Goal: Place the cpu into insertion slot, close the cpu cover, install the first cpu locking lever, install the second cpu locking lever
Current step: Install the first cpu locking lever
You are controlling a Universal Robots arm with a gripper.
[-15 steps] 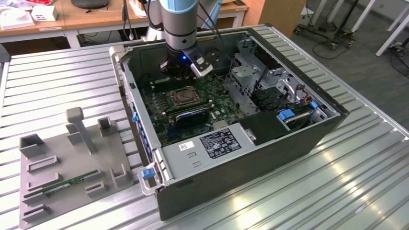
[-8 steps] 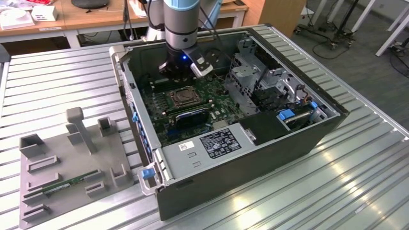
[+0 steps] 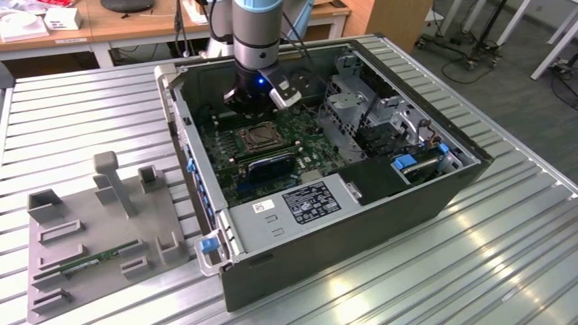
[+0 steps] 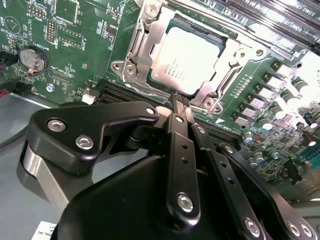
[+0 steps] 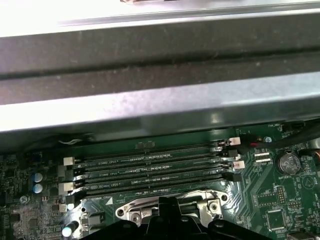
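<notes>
Exterior view, from its left: a grey moulded fixture tray (image 3: 81,250) lies on the ribbed metal table (image 3: 470,250), a thin green memory stick (image 3: 97,260) resting in one of its grooves. To the exterior view's right of it sits the open black computer case (image 3: 361,203), its green circuit board (image 3: 312,145) exposed. The small square insertion slot with its silvery rim (image 3: 256,138) sits near the middle of the board, and the arm's black gripper (image 3: 248,101) hangs just beyond it, low inside the case. Further right stand the grey metal drive cage (image 3: 357,101) and blue plastic clips (image 3: 404,162).

In the second wrist view, a round silver coin battery (image 4: 33,59) sits on the board, then the thin silvery cpu cover frame (image 4: 150,40) lies flat over the slot, framing the small square cpu with its silvery-tan top (image 4: 187,57), which is seated in the socket. The gripper's fingers (image 4: 177,107) are pressed together with nothing between them, their tips just beside the socket's edge.

In the first wrist view, long black memory slots (image 5: 150,167) run beside the socket.
</notes>
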